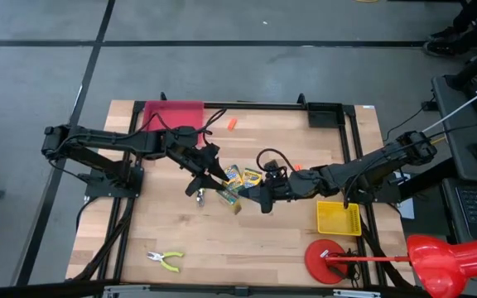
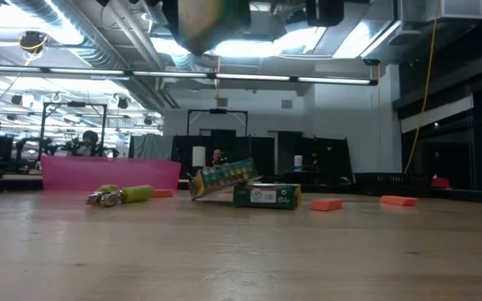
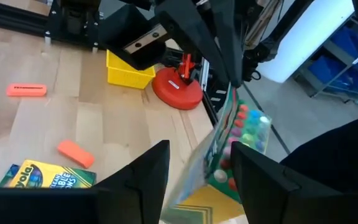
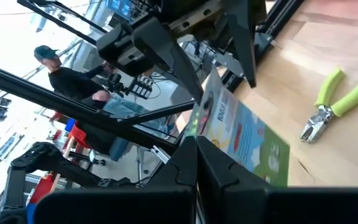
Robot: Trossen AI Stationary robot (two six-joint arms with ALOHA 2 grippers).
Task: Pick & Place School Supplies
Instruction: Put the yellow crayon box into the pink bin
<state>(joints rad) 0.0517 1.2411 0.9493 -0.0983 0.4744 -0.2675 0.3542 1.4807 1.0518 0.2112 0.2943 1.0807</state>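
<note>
Pack (image 4: pixel 241 140): flat card pack with coloured dots, lifted off the table at mid-table, tilted, hanging between the two arms.

Right gripper (image 1: pixel 265 197): pinched tight on one edge of the pack. You are carrying it with this arm.

Left gripper (image 1: pixel 214 174): fingers (image 3: pixel 145 177) spread, straddling the pack's other edge without clamping it. It looks like a hand-over or a steadying hold; you cannot tell which from here.

Crayon box (image 3: pixel 45 175): flat on the table just beside the pack. A small green box (image 2: pixel 266 196) lies next to it.

Pliers (image 4: pixel 334 102): one pair near the left gripper, on the wood. Second pliers (image 1: pixel 166 261) sit well apart, at the front left of the table.

Orange pieces (image 2: pixel 326 204): loose on the table. Two are near the crayon box and one more (image 1: pixel 231 124) lies at the back edge beside the tray.

Tray (image 1: pixel 172 114): pink, back left, partly under the left arm. Nothing shows on the visible part.

Basket (image 1: pixel 339 218): yellow mesh, front right beside the right arm. Nothing shows in it.

Progress, as a judgement: early. No item looks placed yet. The pack is mid-move, and you still have the crayon box, green box, both pliers and the orange pieces to shift.

Next step: settle which arm keeps the pack before either lets go, since it is thin and could twist or drop.
</note>
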